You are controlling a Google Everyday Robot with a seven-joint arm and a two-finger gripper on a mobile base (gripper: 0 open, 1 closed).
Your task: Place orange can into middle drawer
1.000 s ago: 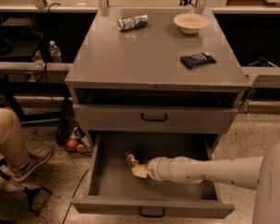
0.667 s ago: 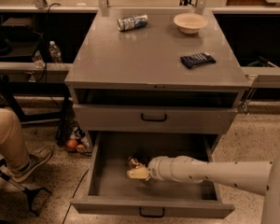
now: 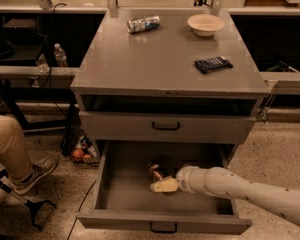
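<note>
Orange can [image 3: 155, 171] lies inside the middle drawer [image 3: 162, 219], on the drawer floor a little left of centre, its dark metal end turned up toward the camera. The drawer is pulled well out from the bottom of the grey cabinet, and its black bar handle [image 3: 163, 228] shows on the front wall.

The claw [image 3: 163, 185] is down inside the same drawer, just in front of the can and close against it. Its pale tip points left, on the end of the white arm [image 3: 240, 189] that reaches in over the drawer's right side. Whether the claw is open or closed cannot be told, nor whether it has hold of the can or merely sits beside it.

One tier higher, the grey drawer front [image 3: 165, 126] is closed, with an open gap above it under the top of the table [image 3: 160, 59]. On the table lie a silver-blue can [image 3: 143, 23] on its side at the back, a pale bowl [image 3: 205, 24] to its right, and a dark blue snack packet [image 3: 213, 64] near the right edge, all well apart from one another.

At the far left a seated person's tan trouser leg [image 3: 5, 144] and shoe [image 3: 36, 173] rest on the speckled floor, and a water bottle [image 3: 60, 55] stands on a shelf behind
</note>
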